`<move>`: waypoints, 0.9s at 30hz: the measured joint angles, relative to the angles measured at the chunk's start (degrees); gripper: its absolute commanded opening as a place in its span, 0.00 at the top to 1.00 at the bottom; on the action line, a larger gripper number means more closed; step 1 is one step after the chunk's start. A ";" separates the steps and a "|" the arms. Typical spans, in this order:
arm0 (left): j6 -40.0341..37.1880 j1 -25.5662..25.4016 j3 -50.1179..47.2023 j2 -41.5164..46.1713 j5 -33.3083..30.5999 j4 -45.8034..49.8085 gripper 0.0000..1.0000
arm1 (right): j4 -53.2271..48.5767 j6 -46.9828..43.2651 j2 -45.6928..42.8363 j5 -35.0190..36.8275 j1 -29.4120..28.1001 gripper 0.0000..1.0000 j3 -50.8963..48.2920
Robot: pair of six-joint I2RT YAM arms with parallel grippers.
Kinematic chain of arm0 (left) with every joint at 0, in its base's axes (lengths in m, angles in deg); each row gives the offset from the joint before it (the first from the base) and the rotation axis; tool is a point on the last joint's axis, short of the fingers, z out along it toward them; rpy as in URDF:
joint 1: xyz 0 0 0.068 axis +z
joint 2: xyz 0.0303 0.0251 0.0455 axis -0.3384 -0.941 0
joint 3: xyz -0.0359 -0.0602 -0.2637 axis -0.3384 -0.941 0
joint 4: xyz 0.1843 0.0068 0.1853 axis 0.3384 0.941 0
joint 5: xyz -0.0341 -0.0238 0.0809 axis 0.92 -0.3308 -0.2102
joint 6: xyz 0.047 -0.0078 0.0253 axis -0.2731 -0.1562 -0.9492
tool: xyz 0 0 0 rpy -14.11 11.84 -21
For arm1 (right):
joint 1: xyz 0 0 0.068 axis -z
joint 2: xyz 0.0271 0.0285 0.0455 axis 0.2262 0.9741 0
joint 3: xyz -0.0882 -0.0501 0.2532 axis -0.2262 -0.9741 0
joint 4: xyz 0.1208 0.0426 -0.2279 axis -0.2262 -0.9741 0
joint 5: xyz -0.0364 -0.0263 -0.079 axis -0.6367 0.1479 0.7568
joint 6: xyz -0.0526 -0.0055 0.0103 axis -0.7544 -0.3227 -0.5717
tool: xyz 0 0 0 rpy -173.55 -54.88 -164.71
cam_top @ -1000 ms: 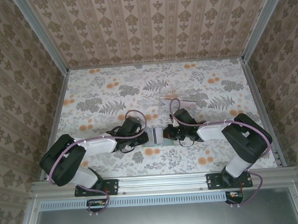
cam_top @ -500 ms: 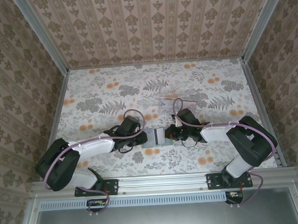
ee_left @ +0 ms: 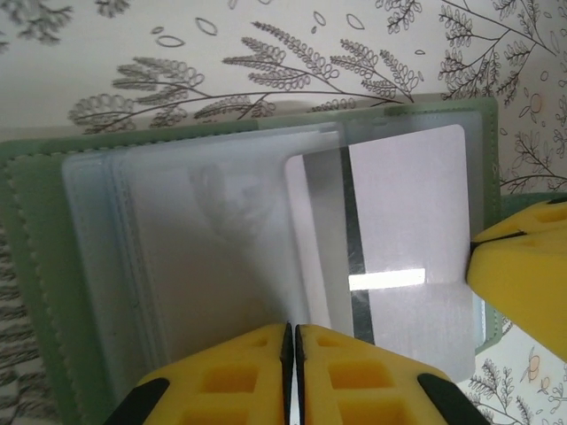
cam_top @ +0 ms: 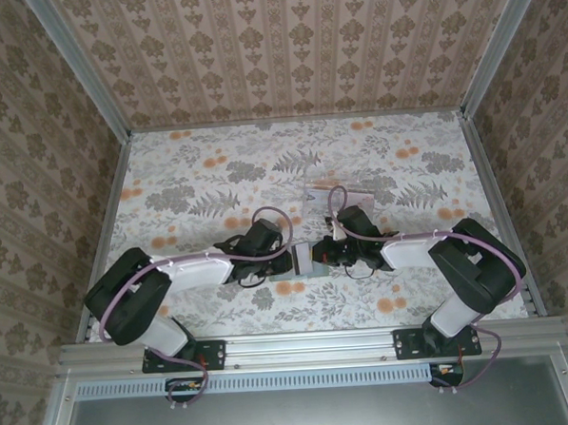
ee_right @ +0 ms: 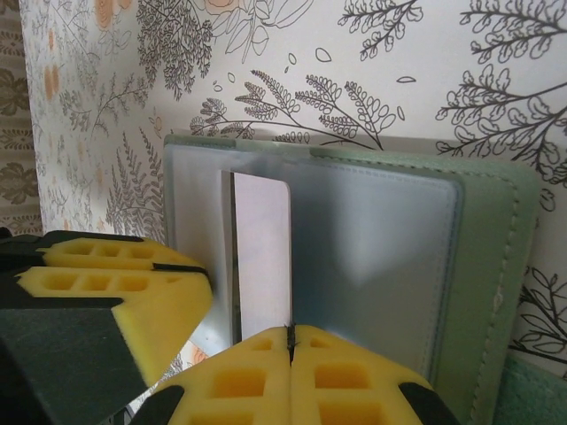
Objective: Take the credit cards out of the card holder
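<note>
My left gripper has its yellow pads pressed flat together with only a hairline seam between them, tips over a clear sleeve of the card holder, by the card's inner edge. I cannot tell whether any sleeve film is nipped in that seam. My right gripper is likewise closed pad to pad, and the lower corner of the credit card runs straight into its seam, though I cannot tell whether the card is actually pinched. From the left wrist I see one of the right gripper's fingers touching the card's outer edge. From the right wrist, the left gripper's fingers sit over the holder beside the card. The card holder lies open, with a green stitched border and clear sleeves stacked inside. The credit card is part-way out of one sleeve: a strip along its inner edge lies under cloudy film, and the rest is bare, showing a dark stripe and a bright band of glare. The other sleeves look milky, and I cannot tell how many further cards they hold. From above, the holder lies flat on the floral table between the two grippers. Just beyond the right gripper lies a clear tray, its contents too small to make out.
</note>
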 measured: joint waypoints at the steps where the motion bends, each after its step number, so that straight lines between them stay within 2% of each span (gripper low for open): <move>1: 0.04 -0.04 0.17 -0.33 0.13 -0.39 0.90 | 0.02 0.00 0.00 0.00 0.00 1.00 0.00; 7: 0.04 -0.04 0.37 -1.18 0.42 -1.68 0.91 | 1.22 0.28 1.14 -0.63 0.00 0.88 0.00; 18: 0.07 -0.04 0.37 -1.18 0.39 -1.68 0.92 | 4.96 1.90 4.61 -3.06 -0.24 0.79 0.37; 19: 0.07 -0.07 0.35 -1.18 0.39 -1.75 0.92 | 5.05 1.97 4.79 -3.21 -0.42 0.79 0.55; 22: 0.07 -0.07 0.35 -1.18 0.37 -1.81 0.92 | 5.51 2.12 5.25 -3.56 -0.96 0.91 0.90; 27: 0.07 -0.04 0.35 -1.18 0.31 -1.60 0.92 | 6.60 2.32 5.22 -4.48 -0.83 0.98 0.92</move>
